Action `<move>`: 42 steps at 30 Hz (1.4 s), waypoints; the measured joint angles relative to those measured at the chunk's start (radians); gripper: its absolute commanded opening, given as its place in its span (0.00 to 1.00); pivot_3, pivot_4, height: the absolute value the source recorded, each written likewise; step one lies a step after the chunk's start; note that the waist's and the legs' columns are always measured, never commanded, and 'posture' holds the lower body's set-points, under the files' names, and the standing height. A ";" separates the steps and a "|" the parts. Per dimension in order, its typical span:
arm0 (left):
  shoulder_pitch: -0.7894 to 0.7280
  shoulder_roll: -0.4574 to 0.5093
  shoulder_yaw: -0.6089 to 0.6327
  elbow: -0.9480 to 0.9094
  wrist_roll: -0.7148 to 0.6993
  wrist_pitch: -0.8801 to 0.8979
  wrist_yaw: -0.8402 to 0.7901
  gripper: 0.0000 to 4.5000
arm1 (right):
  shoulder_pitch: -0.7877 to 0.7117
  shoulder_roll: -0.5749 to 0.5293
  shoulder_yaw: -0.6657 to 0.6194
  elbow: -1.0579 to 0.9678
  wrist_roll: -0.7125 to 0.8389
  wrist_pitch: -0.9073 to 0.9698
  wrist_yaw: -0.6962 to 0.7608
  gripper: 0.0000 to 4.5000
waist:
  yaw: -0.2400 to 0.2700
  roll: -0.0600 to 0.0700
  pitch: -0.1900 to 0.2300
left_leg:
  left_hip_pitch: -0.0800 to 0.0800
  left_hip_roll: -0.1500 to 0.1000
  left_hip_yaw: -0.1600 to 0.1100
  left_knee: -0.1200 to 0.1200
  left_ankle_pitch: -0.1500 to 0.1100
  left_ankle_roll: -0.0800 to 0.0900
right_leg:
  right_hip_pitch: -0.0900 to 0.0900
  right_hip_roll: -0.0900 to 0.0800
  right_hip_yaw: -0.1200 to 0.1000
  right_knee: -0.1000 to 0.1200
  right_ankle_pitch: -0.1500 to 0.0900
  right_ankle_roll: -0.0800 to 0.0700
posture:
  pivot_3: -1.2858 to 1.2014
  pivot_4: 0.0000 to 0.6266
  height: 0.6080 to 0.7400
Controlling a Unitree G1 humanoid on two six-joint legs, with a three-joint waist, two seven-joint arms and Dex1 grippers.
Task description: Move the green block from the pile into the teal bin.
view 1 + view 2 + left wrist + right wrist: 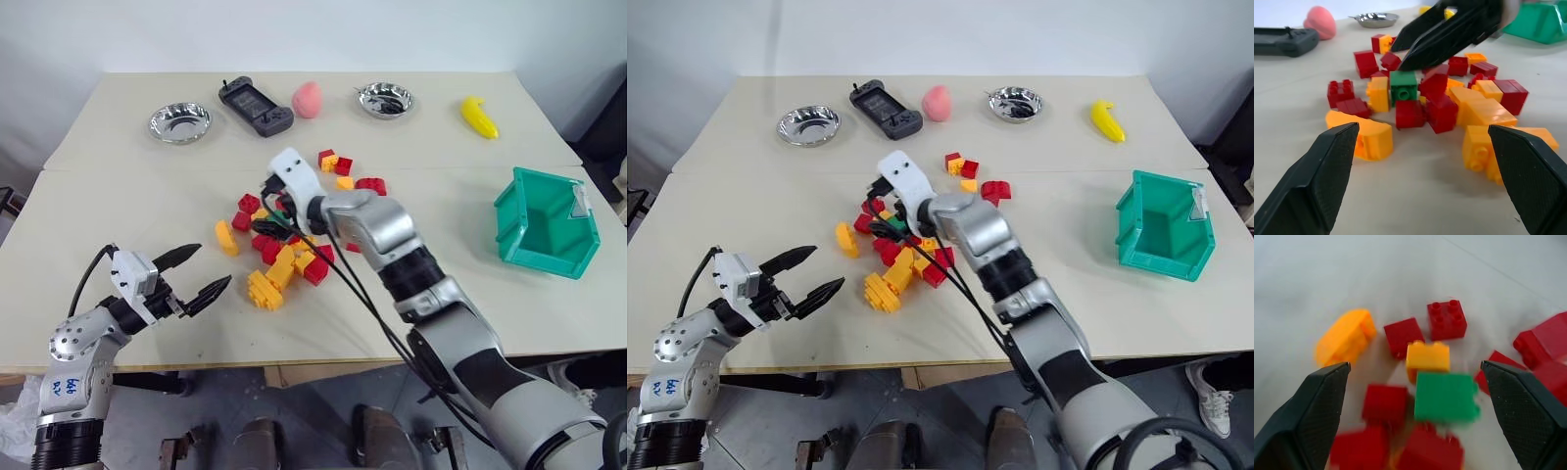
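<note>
Table [118, 196] wide, pale. Teal bin [545, 223] at right edge, well apart from pile, empty as far as seen. Pile [284, 245] mid-table, red and yellow-orange bricks. Right gripper [1413, 377] over pile, jaws spread wide, holding nothing. Left gripper [192, 272] open, idle beside pile. Green block [1446, 397] in pile, ungrasped. Pickup, carry, drop all left.

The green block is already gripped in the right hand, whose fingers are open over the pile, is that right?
Not quite. The green block is not gripped: it lies in the pile between the open fingers of the right hand, untouched, as the right wrist view shows. The fingers are open over the pile.
</note>
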 measured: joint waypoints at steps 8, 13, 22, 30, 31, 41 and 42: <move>0.016 -0.001 0.000 -0.004 0.000 -0.004 0.013 1.00 | -0.015 0.021 0.013 0.149 -0.079 -0.076 -0.009 0.99 | -0.022 0.000 0.000 | 0.000 0.000 0.000 -0.001 0.000 0.000 | 0.000 0.000 -0.001 0.000 0.000 0.000 | 0.52 0.24 1.00; 0.016 -0.002 0.000 -0.004 0.000 -0.011 0.015 1.00 | -0.036 0.016 -0.011 0.214 -0.109 -0.103 -0.011 0.99 | -0.025 0.000 0.000 | 0.000 0.000 0.000 -0.001 0.000 0.000 | 0.000 0.000 -0.001 0.000 0.000 0.000 | 0.52 0.24 1.00; 0.002 -0.004 -0.001 -0.004 0.000 -0.020 0.017 1.00 | -0.038 0.038 -0.041 0.258 -0.115 -0.148 0.015 0.45 | -0.026 0.000 0.000 | 0.000 0.000 0.000 -0.001 0.000 0.000 | 0.000 0.000 -0.001 0.000 0.000 0.000 | 0.52 0.24 1.00; -0.004 -0.008 -0.010 -0.003 0.001 -0.021 0.016 1.00 | -0.037 0.015 -0.051 0.262 -0.122 -0.253 0.039 0.45 | -0.026 0.000 0.000 | 0.000 0.000 0.000 -0.001 0.000 0.000 | 0.000 0.000 -0.001 -0.001 0.000 0.000 | 0.52 0.24 1.00; -0.005 -0.010 -0.013 -0.003 0.001 -0.021 0.016 1.00 | -0.034 0.003 -0.054 0.255 -0.122 -0.267 0.046 0.45 | -0.025 0.000 0.000 | 0.000 0.000 0.000 -0.001 0.000 0.000 | 0.000 0.000 -0.001 -0.001 0.000 0.000 | 0.52 0.24 1.00; -0.047 -0.028 -0.057 0.000 0.001 -0.020 0.010 1.00 | 0.202 -0.247 -0.224 -0.180 -0.005 -0.299 0.170 0.45 | -0.014 0.000 0.000 | -0.001 0.000 0.000 -0.001 0.000 0.000 | 0.000 0.000 -0.001 -0.002 0.000 0.000 | 0.52 0.24 1.00; -0.055 -0.030 -0.068 0.001 0.001 -0.020 0.008 1.00 | 0.238 -0.277 -0.237 -0.239 0.009 -0.292 0.186 0.45 | -0.015 0.000 0.000 | -0.001 0.000 0.000 -0.001 0.000 0.000 | 0.000 0.000 -0.001 -0.001 0.000 0.000 | 0.52 0.24 1.00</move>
